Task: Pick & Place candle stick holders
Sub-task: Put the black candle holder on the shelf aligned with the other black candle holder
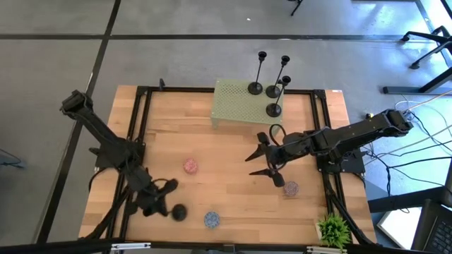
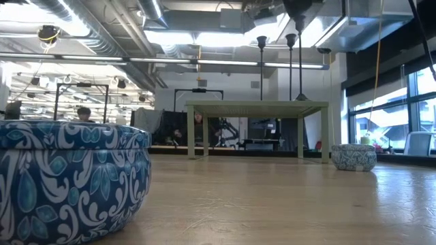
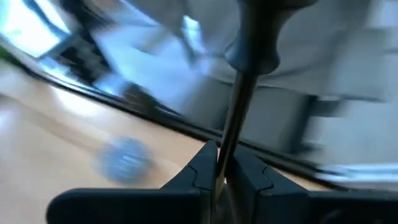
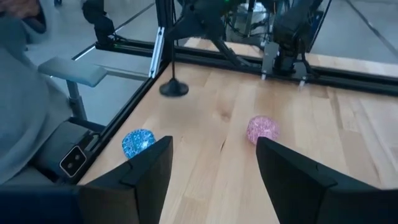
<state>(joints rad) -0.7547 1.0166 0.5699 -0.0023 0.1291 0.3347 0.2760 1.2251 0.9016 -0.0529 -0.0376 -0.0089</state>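
Three black candle stick holders stand by their round bases on the green perforated stand (image 1: 236, 106) at the table's far side: one (image 1: 256, 87), one (image 1: 274, 90), one (image 1: 273, 109). Their stems show in the low view (image 2: 261, 68). A fourth holder (image 1: 179, 212) is at the near left, with its base (image 4: 174, 88) in the air above the table. My left gripper (image 1: 162, 200) is shut on its stem. My right gripper (image 1: 265, 159) is open and empty over the table's middle right, and its fingers (image 4: 146, 171) point toward the table's left. My left gripper pinches the holder's thin stem (image 3: 227, 152) between its two fingers, which lie across the stem. The stem runs on past the fingers to a thicker end (image 3: 255, 50). The holder hangs about upright (image 4: 174, 65).
Three small patterned bowls lie on the table: a pink one (image 1: 191, 166), a blue one (image 1: 212, 219) and a grey one (image 1: 291, 188). A small green plant (image 1: 333, 229) stands at the near right corner. A black frame (image 1: 141, 127) borders the tabletop.
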